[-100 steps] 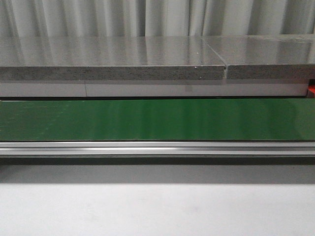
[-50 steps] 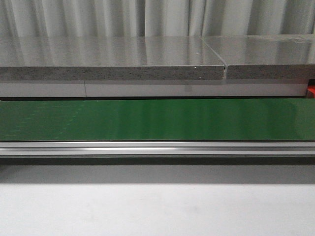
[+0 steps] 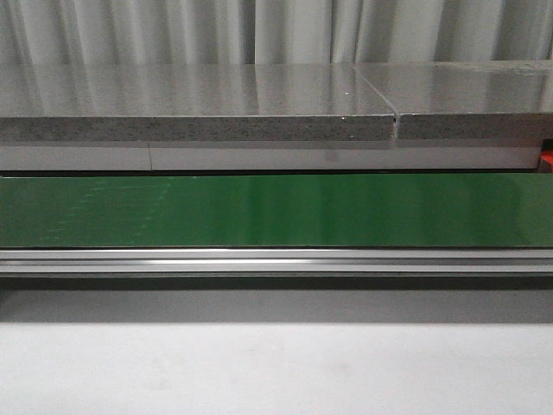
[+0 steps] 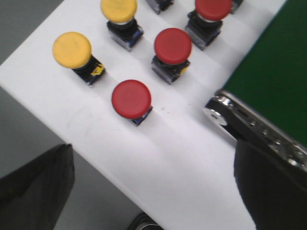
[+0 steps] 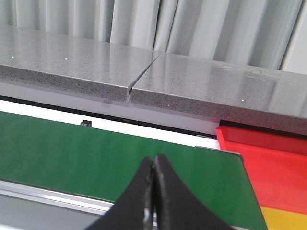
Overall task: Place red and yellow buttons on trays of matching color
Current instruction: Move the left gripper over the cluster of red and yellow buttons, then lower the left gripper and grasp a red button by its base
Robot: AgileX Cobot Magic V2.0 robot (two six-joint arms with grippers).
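In the left wrist view several buttons stand on a white board (image 4: 182, 163): red ones (image 4: 131, 98) (image 4: 172, 45) (image 4: 213, 8) and yellow ones (image 4: 72, 49) (image 4: 119, 9). My left gripper (image 4: 153, 187) is open and empty, its dark fingers (image 4: 36, 187) wide apart over the board's near edge, short of the nearest red button. My right gripper (image 5: 154, 165) is shut and empty short of the green belt (image 5: 96, 153). A red tray (image 5: 268, 153) and a strip of yellow tray (image 5: 285, 218) lie past the belt's end. No gripper or button shows in the front view.
The green conveyor belt (image 3: 276, 210) with its aluminium rail (image 3: 276, 259) crosses the front view, a grey stone shelf (image 3: 199, 104) behind it and curtains at the back. The belt's end roller (image 4: 218, 108) sits beside the white board.
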